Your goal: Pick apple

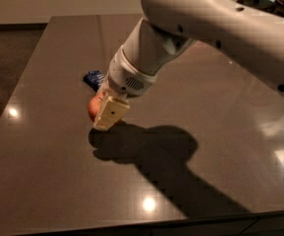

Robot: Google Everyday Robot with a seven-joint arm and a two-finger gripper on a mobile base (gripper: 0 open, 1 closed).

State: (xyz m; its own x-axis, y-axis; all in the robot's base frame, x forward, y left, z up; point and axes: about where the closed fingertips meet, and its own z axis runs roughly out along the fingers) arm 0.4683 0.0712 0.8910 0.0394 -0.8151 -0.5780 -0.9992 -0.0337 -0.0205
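The apple (94, 107) is red-orange and is held left of centre just above the dark table (58, 181). Only its left side shows. My gripper (105, 118) is right at the apple, its cream end covering the apple's right side and clear of the table surface. The white arm (200, 28) comes in from the upper right.
A blue packet (93, 77) lies on the table just behind the apple and partly under the wrist. Dark-lidded jars (259, 1) stand at the far right corner. The arm's shadow (156, 151) falls to the right of the apple.
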